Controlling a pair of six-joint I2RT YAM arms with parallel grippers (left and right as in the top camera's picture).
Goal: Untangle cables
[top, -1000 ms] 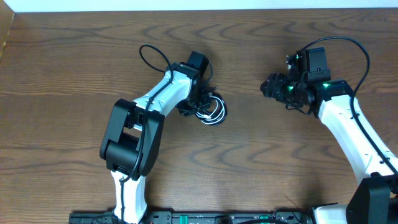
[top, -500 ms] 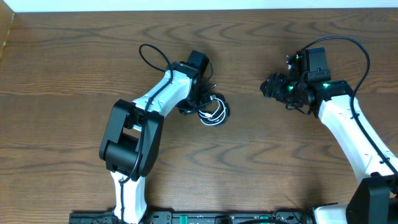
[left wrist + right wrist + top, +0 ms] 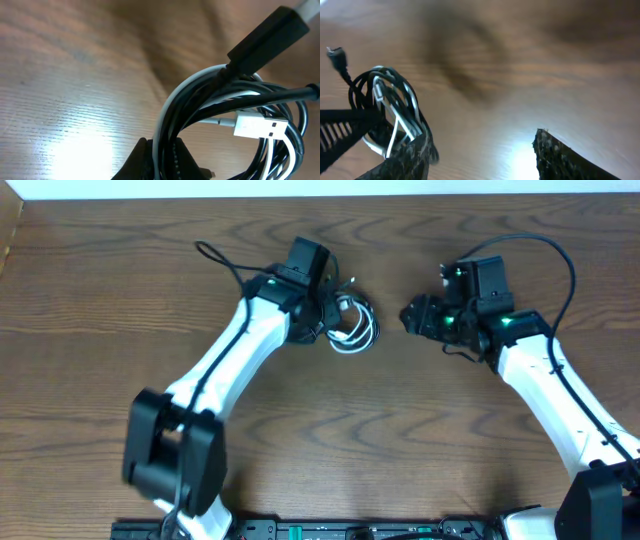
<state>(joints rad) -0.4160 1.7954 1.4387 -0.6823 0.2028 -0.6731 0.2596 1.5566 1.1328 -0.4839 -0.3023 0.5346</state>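
Over about the middle of the table (image 3: 120, 280), the two cables are together in one small coil. The left gripper (image 3: 327, 323) is closed on this coil: in the left wrist view several strands pass between its dark fingertips (image 3: 142, 160), and the loops stand up from there. The black cable (image 3: 280, 91) and the white cable (image 3: 161, 135) run side by side around the same loop and cross each other many times, so they are not separated. A long black plug (image 3: 270, 37) points toward the upper right of that view and touches the top of the loop. A white USB plug (image 3: 260, 125) lies across the inside of the coil. In the right wrist view a small black plug (image 3: 337, 57) sticks out above the bundle on a short free end. The coil is lifted above the wood.

The right gripper (image 3: 408, 317) is just to the right of the coil, near it but not touching. Its two fingers (image 3: 405, 160) are partly apart and nothing is between them.
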